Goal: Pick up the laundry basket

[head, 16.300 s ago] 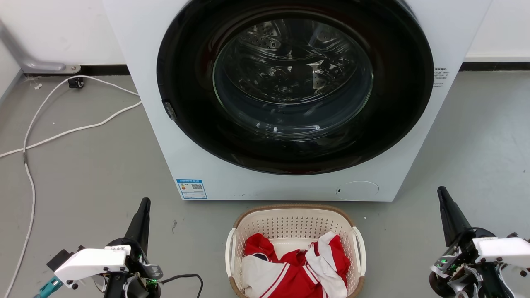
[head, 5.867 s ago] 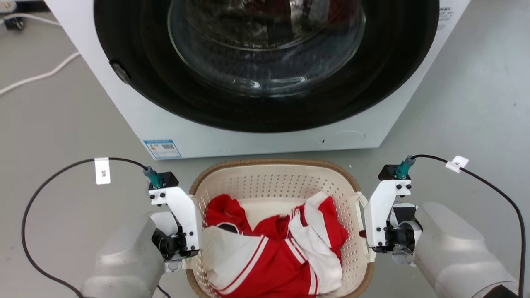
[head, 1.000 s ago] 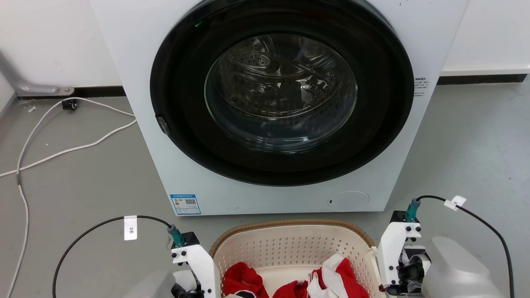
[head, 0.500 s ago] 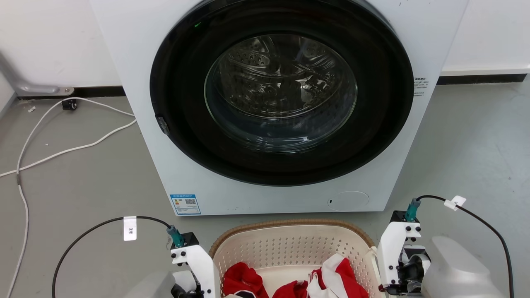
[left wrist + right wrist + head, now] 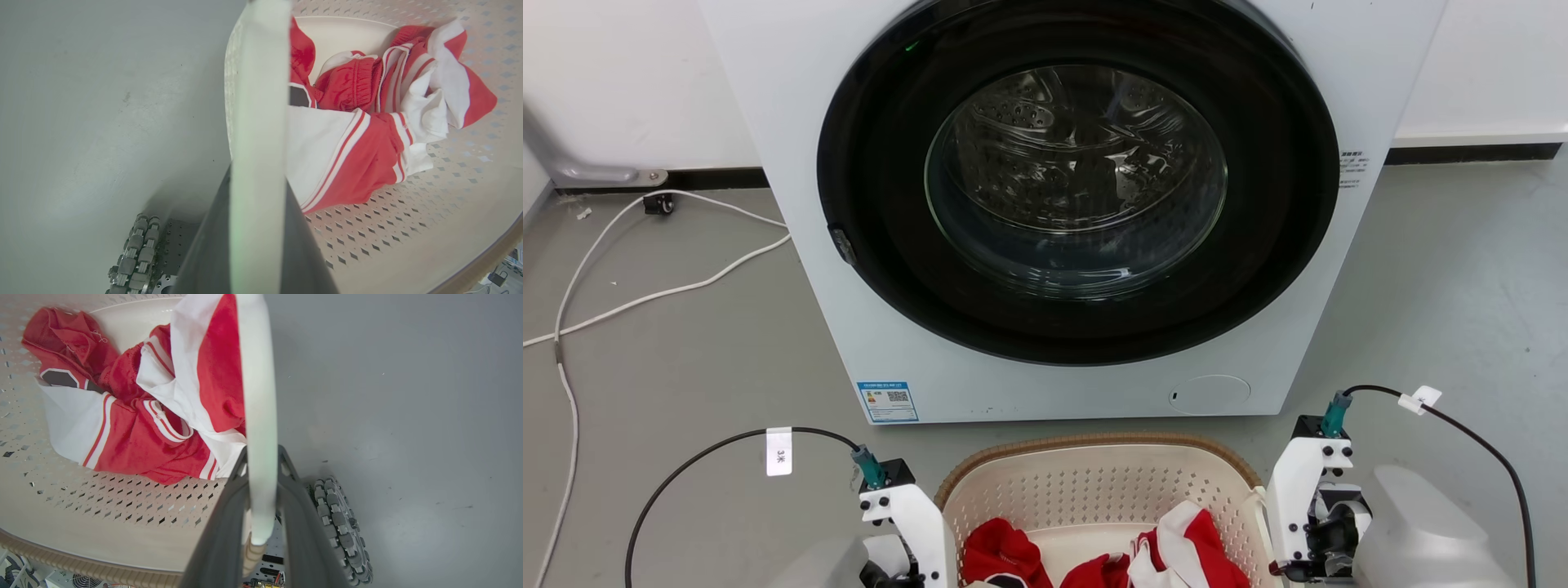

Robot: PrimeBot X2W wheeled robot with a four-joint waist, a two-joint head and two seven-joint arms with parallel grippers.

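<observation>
The laundry basket [image 5: 1094, 482], cream plastic full of little holes with a brown woven rim, was just in front of the washing machine [image 5: 792, 122]. The left gripper [image 5: 255, 179] pinched one smooth white handle [image 5: 257, 102], and the right gripper [image 5: 263, 451] pinched the other.

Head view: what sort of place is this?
Probably a laundry area, maybe a test room: a front-loading washing machine stands on a grey floor, with a laundry basket of red-and-white clothes in front of it.
</observation>
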